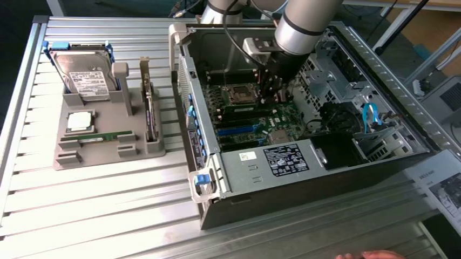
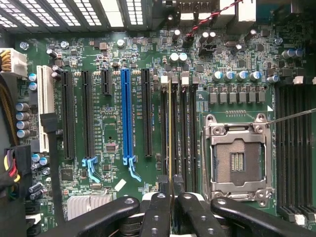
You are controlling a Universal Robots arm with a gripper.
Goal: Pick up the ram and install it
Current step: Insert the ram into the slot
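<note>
Green motherboard (image 2: 111, 64) lay beneath the jaws, which were clamped on the ram (image 2: 170, 133), seen edge-on as a thin line between the black fingers (image 2: 157, 217). The ram ran along the black memory slots (image 2: 183, 133), with a blue slot (image 2: 127, 116) to one side and the open, metal-framed processor socket (image 2: 238, 160) to the other. Whether it sat in a slot or just above one I could not tell.

The exterior view gave the wider setting: the arm (image 1: 306, 24) reached down into the open computer case (image 1: 288, 202), whose walls stood close around it. At the exterior view's left, on the slatted metal surface (image 1: 108, 205), a grey holder (image 1: 108, 156) carried a hard drive (image 1: 86, 75), a silver processor (image 1: 79, 120), another green stick (image 1: 97, 137) and an upright card (image 1: 149, 108).
</note>
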